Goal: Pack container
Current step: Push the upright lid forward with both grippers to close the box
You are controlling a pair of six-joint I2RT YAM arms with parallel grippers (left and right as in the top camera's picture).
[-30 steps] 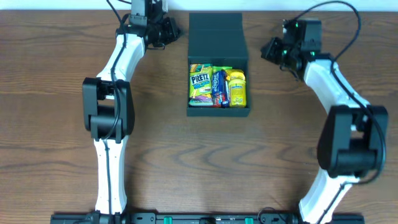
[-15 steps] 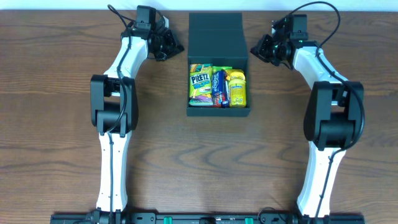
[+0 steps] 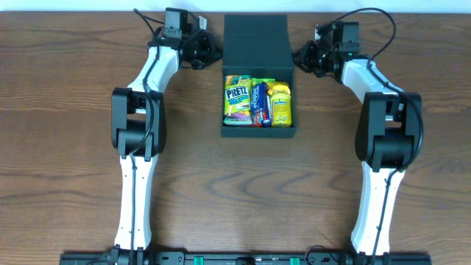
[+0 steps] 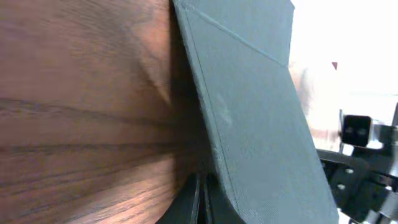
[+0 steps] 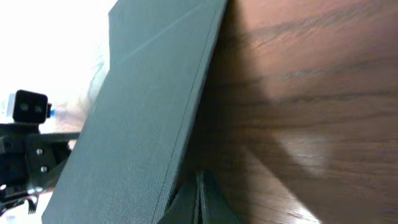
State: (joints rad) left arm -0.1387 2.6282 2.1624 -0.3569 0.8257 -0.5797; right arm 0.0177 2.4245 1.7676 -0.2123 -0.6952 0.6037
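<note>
Several snacks (image 3: pixel 257 103) packed; box (image 3: pixel 257 132) lid (image 3: pixel 254 40) left to close.
Pinched shut, the left fingers (image 4: pixel 189 205) and right fingers (image 5: pixel 186 205) flank the flat lid between them.

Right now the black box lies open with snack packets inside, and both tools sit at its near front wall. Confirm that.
Not quite. The black box is open with snack packets inside, but the left tool and right tool sit beside its folded-back lid at the far end, not the front wall. The overhead view shows it.
</note>
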